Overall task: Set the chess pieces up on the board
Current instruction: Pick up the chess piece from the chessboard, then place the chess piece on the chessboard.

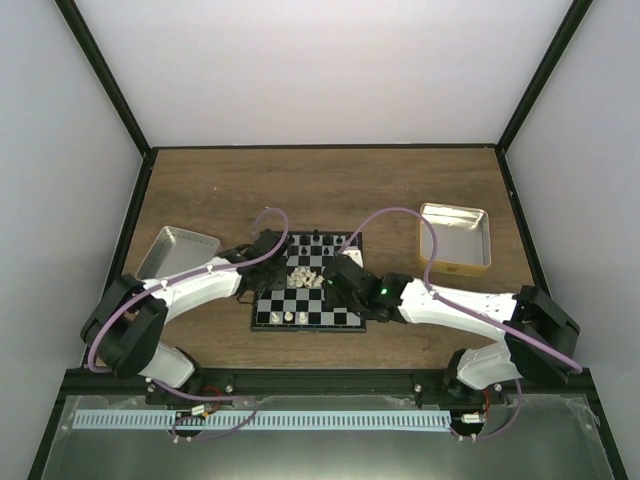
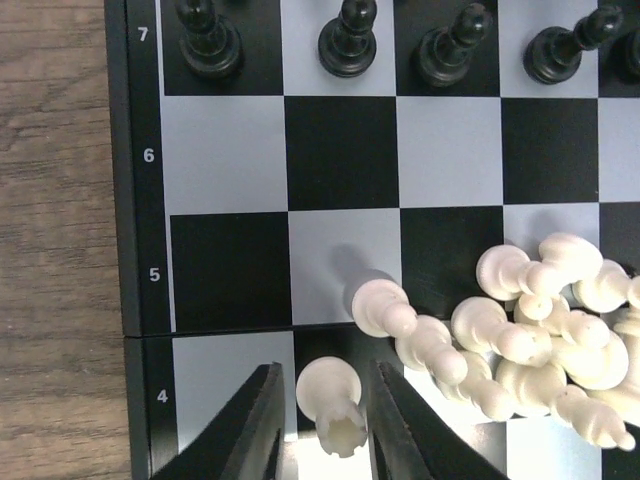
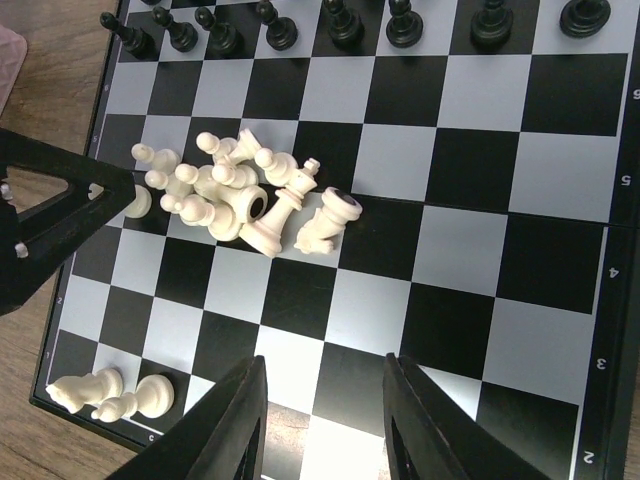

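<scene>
Rook [image 2: 330, 395], cream-white, rests near the left edge of the board [image 2: 140, 200], directly between the jaws of the left gripper [image 2: 326, 372], which stand narrowly apart either side, not yet pinching. Its long axis seemingly follows the fingers [image 2: 245, 430]. Right gripper [image 3: 322, 420], spread, empty, is farther.

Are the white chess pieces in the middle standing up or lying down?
Lying down: the white pieces lie jumbled on their sides in a heap on the board.

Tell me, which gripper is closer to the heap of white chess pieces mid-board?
Left. The left gripper sits right beside the heap, straddling a white rook at its edge. The right gripper hovers over bare squares of the board, apart from the heap.
</scene>
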Robot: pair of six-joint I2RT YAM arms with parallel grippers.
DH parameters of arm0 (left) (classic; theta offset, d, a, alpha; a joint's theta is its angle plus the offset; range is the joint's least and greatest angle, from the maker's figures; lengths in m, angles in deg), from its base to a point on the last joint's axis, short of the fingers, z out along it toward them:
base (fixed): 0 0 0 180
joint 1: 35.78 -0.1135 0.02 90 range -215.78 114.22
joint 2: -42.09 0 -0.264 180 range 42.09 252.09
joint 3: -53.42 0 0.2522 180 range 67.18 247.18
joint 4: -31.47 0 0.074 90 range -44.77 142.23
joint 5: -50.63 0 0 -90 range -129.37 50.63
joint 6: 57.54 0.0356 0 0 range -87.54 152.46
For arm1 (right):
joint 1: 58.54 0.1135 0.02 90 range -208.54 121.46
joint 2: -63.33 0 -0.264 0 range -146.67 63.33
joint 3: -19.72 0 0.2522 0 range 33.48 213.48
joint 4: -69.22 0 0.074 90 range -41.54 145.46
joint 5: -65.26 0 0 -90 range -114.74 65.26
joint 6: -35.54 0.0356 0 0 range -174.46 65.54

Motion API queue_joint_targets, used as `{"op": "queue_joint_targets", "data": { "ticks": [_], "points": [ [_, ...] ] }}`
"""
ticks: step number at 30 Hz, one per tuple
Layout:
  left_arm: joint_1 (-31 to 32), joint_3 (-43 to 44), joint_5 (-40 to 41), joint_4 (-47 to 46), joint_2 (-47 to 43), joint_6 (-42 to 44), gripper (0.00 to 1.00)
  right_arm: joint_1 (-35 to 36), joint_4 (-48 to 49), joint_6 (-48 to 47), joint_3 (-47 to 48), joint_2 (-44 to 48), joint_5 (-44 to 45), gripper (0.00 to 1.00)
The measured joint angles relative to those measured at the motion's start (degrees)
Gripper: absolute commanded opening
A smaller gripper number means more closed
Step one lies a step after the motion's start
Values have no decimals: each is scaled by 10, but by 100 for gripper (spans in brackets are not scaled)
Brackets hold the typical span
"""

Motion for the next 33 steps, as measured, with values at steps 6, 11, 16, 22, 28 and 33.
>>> {"op": "queue_joint_targets", "data": {
  "ticks": [6, 11, 16, 22, 28, 33],
  "points": [
    [-3, 1, -6, -11, 9, 9, 7, 0, 9, 2, -7, 0, -9, 33],
    [-4, 4, 1, 3, 0, 14, 7, 0, 13, 4, -8, 0, -15, 33],
    [-7, 4, 22, 50, -67, 15, 8, 0, 15, 6, -11, 4, -15, 33],
    [-15, -2, 44, 110, -168, -5, 8, 0, 22, 7, -14, 5, -15, 33],
    [-16, -63, 5, 134, -216, -53, 8, 0, 26, 12, -15, 5, -15, 33],
    [-14, -97, -35, 143, -235, -83, 9, 0, 29, 15, -15, 5, -17, 33]
  ]
}}
